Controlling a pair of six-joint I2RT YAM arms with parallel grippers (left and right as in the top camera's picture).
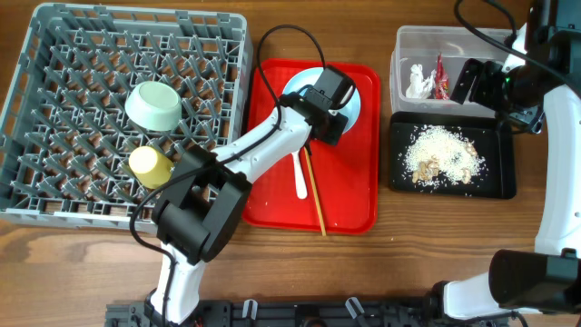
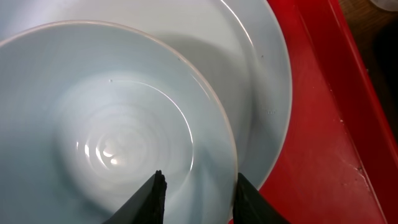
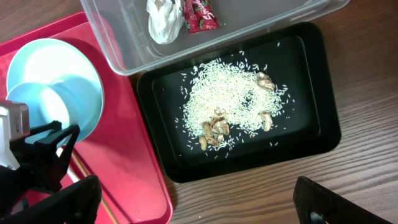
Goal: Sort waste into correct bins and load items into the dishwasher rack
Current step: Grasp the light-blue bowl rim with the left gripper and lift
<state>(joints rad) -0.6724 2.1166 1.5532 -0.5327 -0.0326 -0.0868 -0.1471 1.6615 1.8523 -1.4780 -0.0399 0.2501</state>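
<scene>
While the dishwasher rack (image 1: 82, 216) at the far left already carries the light-green bowl (image 1: 152, 105) and the small yellow cup (image 1: 150, 164), the loading step now centres on the pale-blue bowl (image 2: 118, 137). It sits on the pale-blue plate (image 2: 261, 81) at the back of the red tray (image 1: 354, 191).

The left hand (image 2: 199, 186) is down at the bowl's near rim with its jaws drawn narrow, one finger inside the bowl and the other outside. Whether they actually pinch the wall cannot be told from the wrist view.

Just in front on the tray lie the white spoon (image 1: 300, 173) and the chopsticks (image 1: 315, 195), side by side and not yet loaded.

Further right, the waste looks sorted. The tissue (image 1: 418, 80) and the snack wrapper (image 1: 441, 78) are in the clear tub (image 1: 397, 64), and the rice-like crumbs (image 1: 442, 156) are spread in the black tray (image 1: 495, 173). The right hand (image 3: 199, 205) hangs above these bins, jaws wide and holding nothing.

The next move probably calls for a firm pinch on the rim and a lift straight off the plate so the plate is not dragged. The bowl then has to travel left to a free spot among the rack's pegs.
</scene>
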